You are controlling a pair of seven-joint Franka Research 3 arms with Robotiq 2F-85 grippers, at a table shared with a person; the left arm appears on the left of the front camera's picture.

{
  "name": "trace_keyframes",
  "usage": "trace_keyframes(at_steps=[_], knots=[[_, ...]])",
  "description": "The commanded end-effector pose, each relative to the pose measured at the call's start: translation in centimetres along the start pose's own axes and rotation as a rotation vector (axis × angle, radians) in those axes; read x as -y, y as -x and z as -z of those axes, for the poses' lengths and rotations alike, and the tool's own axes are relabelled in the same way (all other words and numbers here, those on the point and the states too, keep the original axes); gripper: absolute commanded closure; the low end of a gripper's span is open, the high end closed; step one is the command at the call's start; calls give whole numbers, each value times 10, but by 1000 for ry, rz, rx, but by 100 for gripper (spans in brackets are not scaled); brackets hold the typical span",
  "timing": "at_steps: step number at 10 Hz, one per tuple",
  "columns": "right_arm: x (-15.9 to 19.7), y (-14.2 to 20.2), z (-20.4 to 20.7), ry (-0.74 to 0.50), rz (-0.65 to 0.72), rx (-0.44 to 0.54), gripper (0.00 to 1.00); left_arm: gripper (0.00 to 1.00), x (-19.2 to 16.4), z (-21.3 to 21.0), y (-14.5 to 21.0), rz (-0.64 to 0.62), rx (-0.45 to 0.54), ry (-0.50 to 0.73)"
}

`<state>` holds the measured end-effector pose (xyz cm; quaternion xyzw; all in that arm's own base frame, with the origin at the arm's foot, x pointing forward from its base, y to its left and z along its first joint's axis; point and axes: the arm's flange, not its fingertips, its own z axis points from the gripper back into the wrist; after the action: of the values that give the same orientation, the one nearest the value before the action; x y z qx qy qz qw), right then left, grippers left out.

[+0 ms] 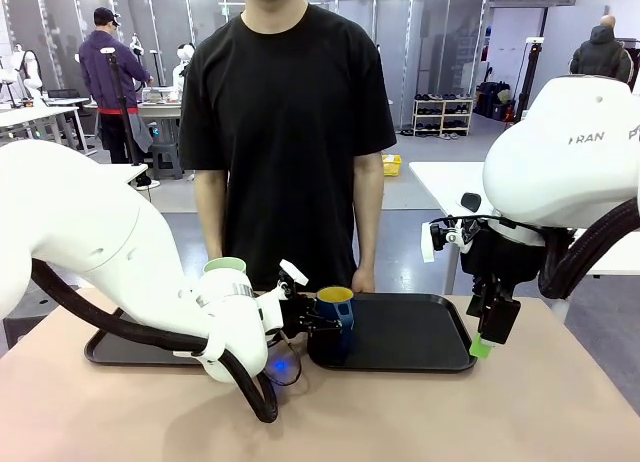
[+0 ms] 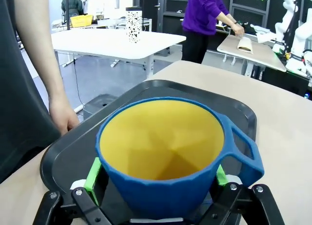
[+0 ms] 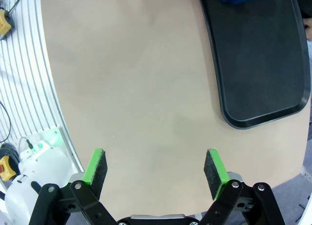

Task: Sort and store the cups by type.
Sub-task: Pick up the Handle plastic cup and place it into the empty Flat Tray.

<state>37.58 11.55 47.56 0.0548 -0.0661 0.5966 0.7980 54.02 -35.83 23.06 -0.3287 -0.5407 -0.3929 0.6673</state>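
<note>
Mug (image 1: pixel 334 307) on R tray (image 1: pixel 420 332), near its L end; tumbler (image 1: pixel 225 267) on L tray (image 1: pixel 110 350); trays side by side on bench (image 1: pixel 400 412).

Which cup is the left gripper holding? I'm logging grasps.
The dark blue mug, yellow inside with a handle, clamped between the left gripper pads over the right black tray. The pale green tumbler stands apart, handleless.

**Colours and Patterns of Visible Items**

The mug (image 2: pixel 165 161) between the left gripper (image 2: pixel 156 178) fingers is dark blue outside and yellow inside. The gripper pads (image 2: pixel 92 174) are green on black linkages. The tray (image 2: pixel 73 152) beneath the mug is black. The tumbler (image 1: pixel 226 268) behind the left gripper is pale green. The table (image 3: pixel 136 88) below the right gripper (image 3: pixel 156 169) is plain beige. The person's shirt (image 1: pixel 285 112) is black. The robot arms (image 1: pixel 80 232) are white.
</note>
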Motion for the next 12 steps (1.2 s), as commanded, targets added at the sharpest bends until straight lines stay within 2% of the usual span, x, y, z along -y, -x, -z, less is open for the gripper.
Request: trace_keyframes(at_steps=[1, 12], knots=[[0, 1, 0, 3, 8, -12, 0, 0, 31, -11, 16, 34, 21, 12], [0, 1, 0, 3, 8, -12, 0, 0, 42, -43, 30, 39, -32, 1]])
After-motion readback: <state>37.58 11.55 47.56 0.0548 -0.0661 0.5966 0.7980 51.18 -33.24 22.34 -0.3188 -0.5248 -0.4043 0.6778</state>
